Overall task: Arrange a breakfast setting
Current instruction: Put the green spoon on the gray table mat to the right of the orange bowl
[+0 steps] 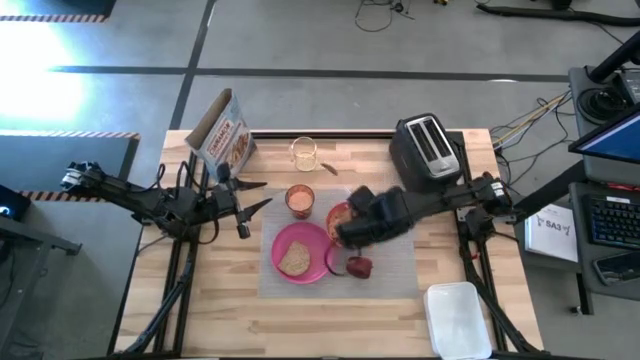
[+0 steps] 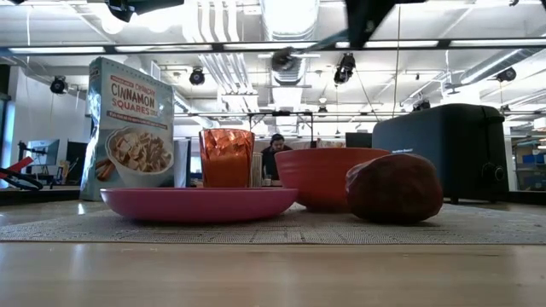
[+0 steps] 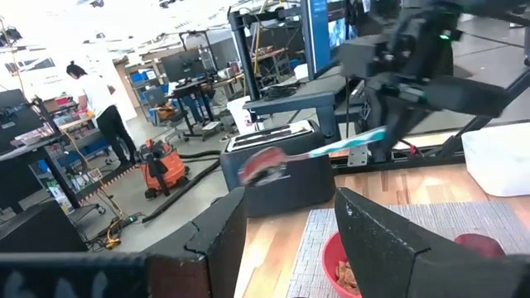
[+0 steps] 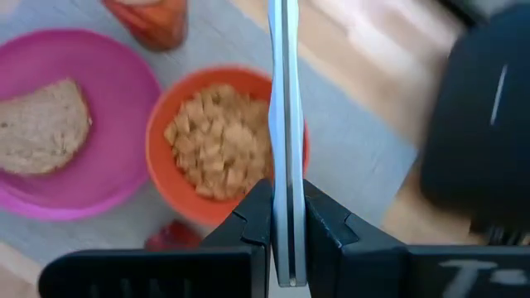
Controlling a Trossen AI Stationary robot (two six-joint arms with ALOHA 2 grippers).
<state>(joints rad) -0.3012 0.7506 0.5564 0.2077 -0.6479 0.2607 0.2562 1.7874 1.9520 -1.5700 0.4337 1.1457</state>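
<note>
Directly above the bowl (image 4: 224, 141), the right gripper (image 4: 286, 223) is clamped on the spoon (image 4: 284, 108), a stiff, slick, light strip likely to pivot when pinched near the handle's end as here.

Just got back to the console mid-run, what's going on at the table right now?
The right gripper holds the blue-handled spoon, jaws shut on its handle, above the orange-red bowl of cereal on the grey mat. The pink plate with the toast slice, the small orange cup and the red apple are already on the mat. The left gripper waits with jaws open at the table's left side, holding nothing.
</note>
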